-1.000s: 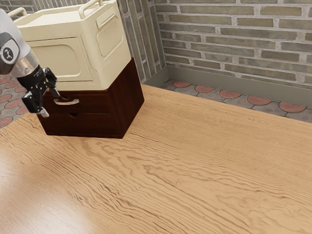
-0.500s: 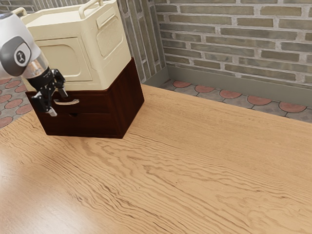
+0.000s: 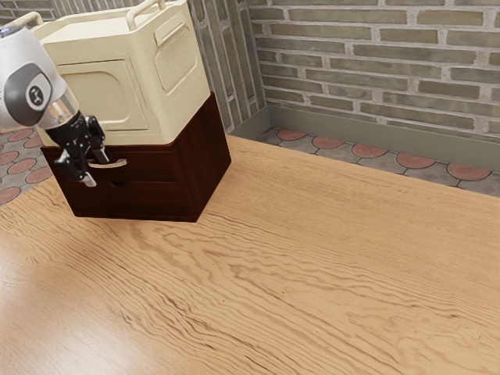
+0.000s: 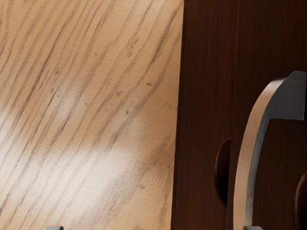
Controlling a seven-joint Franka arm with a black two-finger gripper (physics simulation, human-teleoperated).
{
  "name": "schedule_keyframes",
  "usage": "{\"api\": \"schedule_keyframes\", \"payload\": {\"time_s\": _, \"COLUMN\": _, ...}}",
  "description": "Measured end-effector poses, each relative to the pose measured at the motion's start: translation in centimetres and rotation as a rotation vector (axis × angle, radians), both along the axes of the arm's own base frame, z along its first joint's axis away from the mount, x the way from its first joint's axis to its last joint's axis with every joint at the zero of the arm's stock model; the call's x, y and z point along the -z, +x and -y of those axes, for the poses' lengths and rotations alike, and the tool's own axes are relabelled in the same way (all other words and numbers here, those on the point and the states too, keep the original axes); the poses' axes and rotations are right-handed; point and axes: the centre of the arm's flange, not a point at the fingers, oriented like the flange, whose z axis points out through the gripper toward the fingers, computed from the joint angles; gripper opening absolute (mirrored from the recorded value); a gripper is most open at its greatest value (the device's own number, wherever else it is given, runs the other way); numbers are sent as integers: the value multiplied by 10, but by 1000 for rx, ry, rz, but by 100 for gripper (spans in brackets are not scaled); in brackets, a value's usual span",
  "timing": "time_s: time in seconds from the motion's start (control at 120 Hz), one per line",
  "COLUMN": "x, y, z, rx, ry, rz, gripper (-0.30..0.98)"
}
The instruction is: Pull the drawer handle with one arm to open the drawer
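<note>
cream case (image 3: 98,92), 2 top rails (image 3: 144,8) | wood-grain table (image 3: 312,258) | grey-brown brick wall (image 3: 371,64) | red-and-grey tiled floor (image 3: 367,151) beyond table

The drawer (image 3: 152,166) is set as the upper of two in the cabinet (image 3: 205,160). Its front is made of dark reddish-brown wood, wide and low, with faint grain. It is closed, its front held level with the cabinet's face. The handle (image 3: 116,164) is mounted crosswise near the middle of that front. It is formed as a slim, smooth metal bow, curved outward, with a gap left between bow and wood. In the wrist view its outer face is tinted a warm tan, its inner side is shaded grey, and one end is joined to the front by a broad, flat foot. In the exterior view its end toward that view's left is partly hidden.
</note>
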Motion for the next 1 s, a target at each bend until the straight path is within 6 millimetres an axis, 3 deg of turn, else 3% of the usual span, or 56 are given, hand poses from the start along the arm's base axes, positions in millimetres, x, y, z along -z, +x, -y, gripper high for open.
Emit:
{"api": "schedule_keyframes", "payload": {"time_s": 0.75, "x": 12, "y": 7, "z": -7, "rx": 20, "ry": 16, "rz": 15, "gripper": 35}}
{"api": "schedule_keyframes", "payload": {"time_s": 1.0, "x": 20, "y": -1, "z": -4, "rx": 16, "ry": 7, "rz": 12, "gripper": 34}}
